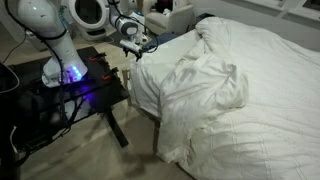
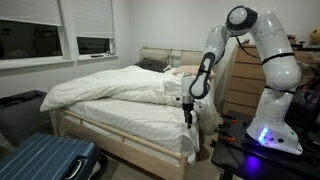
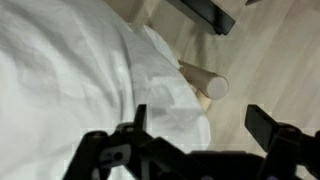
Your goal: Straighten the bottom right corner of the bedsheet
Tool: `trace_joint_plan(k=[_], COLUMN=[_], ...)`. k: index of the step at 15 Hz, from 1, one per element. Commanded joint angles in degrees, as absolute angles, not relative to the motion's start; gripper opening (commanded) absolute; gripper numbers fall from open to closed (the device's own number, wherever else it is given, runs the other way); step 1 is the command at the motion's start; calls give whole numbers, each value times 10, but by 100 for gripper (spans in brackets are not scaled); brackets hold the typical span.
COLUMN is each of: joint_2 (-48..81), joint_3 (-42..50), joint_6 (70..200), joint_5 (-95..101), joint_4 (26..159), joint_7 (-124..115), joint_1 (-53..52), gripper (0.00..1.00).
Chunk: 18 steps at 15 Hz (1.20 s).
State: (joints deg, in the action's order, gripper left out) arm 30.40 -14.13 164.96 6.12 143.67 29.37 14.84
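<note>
The white bedsheet (image 1: 250,100) covers the bed, rumpled into a bunched ridge mid-sheet; it shows in both exterior views (image 2: 110,88). Its bottom right corner (image 1: 146,85) hangs over the bed's end nearest the robot, with soft folds (image 2: 186,135). In the wrist view the corner's rounded edge (image 3: 165,95) lies below the jaws. My gripper (image 1: 136,45) hovers just above this corner (image 2: 188,116). It is open and empty in the wrist view (image 3: 200,125), with one finger over the sheet and the other over the floor.
A wooden bed post (image 3: 205,82) stands beside the corner. The robot's black stand with a blue light (image 1: 72,75) is close to the bed. A blue suitcase (image 2: 50,160) lies on the floor. A wooden dresser (image 2: 240,80) stands behind the arm.
</note>
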Motion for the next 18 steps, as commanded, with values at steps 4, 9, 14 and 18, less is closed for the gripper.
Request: trace_joint_plan(k=[4, 9, 14, 18], joint_2=[208, 239, 290, 330], joint_3=[-73, 91, 149, 147], joint_6=[1745, 1802, 1815, 1828], joint_5=[99, 183, 171, 159], joint_4=[1501, 1493, 1481, 1473], joint_7=[208, 129, 87, 69], joint_1=[41, -130, -228, -260], gripper=[100, 100, 100, 100])
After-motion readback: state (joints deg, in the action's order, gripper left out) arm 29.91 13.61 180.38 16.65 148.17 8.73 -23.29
